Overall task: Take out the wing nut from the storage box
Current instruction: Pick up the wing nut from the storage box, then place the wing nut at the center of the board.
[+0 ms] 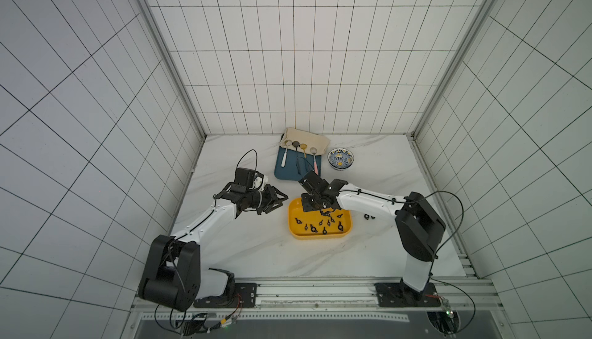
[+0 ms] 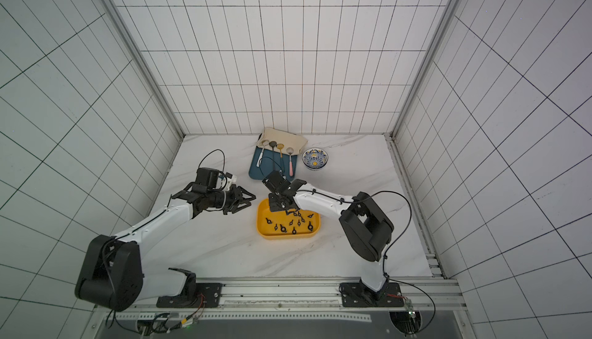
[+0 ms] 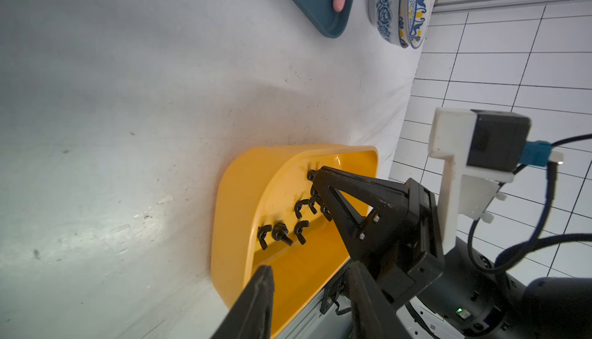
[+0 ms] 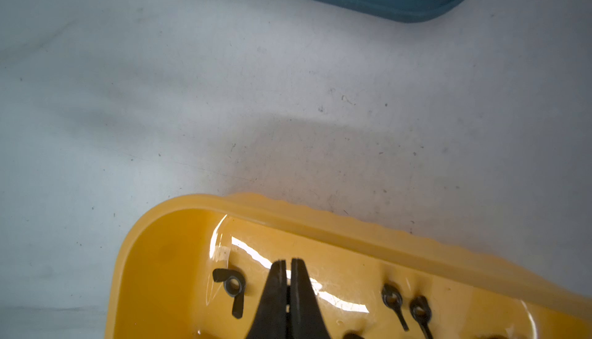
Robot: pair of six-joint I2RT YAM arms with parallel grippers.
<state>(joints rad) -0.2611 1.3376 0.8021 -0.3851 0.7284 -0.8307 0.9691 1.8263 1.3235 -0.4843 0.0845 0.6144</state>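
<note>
- Right pincer [image 4: 288,262]: tips down inside the storage box [image 4: 320,217], above its glossy floor; clenched, only a sliver of light between the tips
- Whether a nut is caught: cannot tell; a small dark shape sits deeper between the fingers in the right wrist view, too hidden to name
- Nearest loose wing nut [image 4: 232,286] lies flat just beside the closed tips, apart from them; two further wing nuts [image 4: 392,300] lie on the opposite side, a little farther off; the rest are scattered over the box floor
- Left pincer [image 1: 277,203]: released and empty, near the box's short end and apparently not touching it, so the box is unbraced
- Two small dark pieces [image 1: 369,217] lie on the tabletop [image 1: 256,251] outside the box, under the right forearm; probably nuts already out
- Blue tray [image 1: 282,174] and patterned bowl [image 1: 341,159] lie well beyond the right pincer, not involved
- Judged step: just after the grasp, lift already under way
- Risk: the tips closed on nothing, since the nearest nut lies outside them; the lift would come up empty
- Risk: a hold on a thin wing only; the nut could twist out and drop back
- Risk: tips catching the box wall could drag or tip the unbraced box and scatter the nuts
</note>
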